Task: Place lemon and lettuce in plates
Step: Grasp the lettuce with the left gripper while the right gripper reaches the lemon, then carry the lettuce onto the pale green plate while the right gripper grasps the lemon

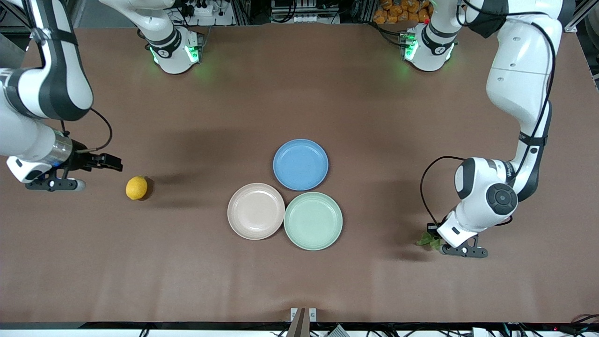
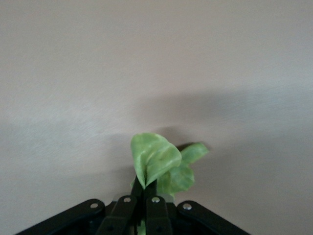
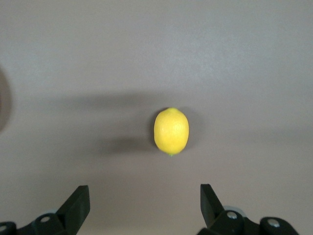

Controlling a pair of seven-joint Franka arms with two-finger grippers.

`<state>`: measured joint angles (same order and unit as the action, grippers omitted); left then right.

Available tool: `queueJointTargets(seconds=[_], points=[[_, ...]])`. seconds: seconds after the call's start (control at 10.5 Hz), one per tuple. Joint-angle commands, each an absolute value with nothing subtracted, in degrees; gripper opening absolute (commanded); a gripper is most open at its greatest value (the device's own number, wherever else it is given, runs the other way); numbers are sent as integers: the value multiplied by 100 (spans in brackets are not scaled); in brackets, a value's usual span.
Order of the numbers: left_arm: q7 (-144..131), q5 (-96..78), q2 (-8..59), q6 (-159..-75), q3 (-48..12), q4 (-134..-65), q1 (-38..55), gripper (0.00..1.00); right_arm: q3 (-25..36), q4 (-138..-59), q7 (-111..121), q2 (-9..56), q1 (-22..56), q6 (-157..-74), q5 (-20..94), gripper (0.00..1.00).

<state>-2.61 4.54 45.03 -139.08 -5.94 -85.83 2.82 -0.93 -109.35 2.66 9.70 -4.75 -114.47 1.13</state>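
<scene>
The lettuce (image 2: 159, 164) is a thin, floppy leaf, light and easy to tear, so it is best pinched low at its bunched base. The left claw (image 2: 144, 203) is down at the tabletop (image 1: 299, 271) toward the left arm's end, clenched on exactly that part. The lemon (image 3: 171, 131) looks firm, smooth and likely to roll; grip it across its narrow middle. It lies on the tabletop toward the right arm's end, just ahead of the released right claw (image 3: 144, 205), well apart from the pink plate (image 1: 256, 211) and green plate (image 1: 313, 221).
</scene>
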Motion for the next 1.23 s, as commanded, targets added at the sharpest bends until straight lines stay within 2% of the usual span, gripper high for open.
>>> queueJointTargets(seconds=[0.0, 0.28, 0.57, 0.95, 1.04, 1.14], points=[[-281, -8, 4123, -13808, -1079, -8684, 290, 0, -149, -11354, 237, 1238, -563, -12319, 123, 100], [-937, -202, 3982, -13808, -1432, -8631, 543, 0, -149, -11601, 237, 1598, -571, -13137, 132, 100], [-1974, -211, 4147, -13939, -1433, -8167, 1228, 0, -149, -11830, 281, 2003, -606, -13928, 123, 100], [-2557, -167, 4665, -15456, -1231, -8112, 2046, 0, -149, -11848, 535, 2320, -720, -14238, 123, 100], [-2714, -150, 4806, -15825, -1039, -8121, 2344, 0, -149, -11865, 788, 2425, -816, -14404, 123, 100], [-2872, -167, 4912, -15855, -750, -8130, 2695, 0, -149, -11874, 956, 2487, -896, -14484, 123, 100]])
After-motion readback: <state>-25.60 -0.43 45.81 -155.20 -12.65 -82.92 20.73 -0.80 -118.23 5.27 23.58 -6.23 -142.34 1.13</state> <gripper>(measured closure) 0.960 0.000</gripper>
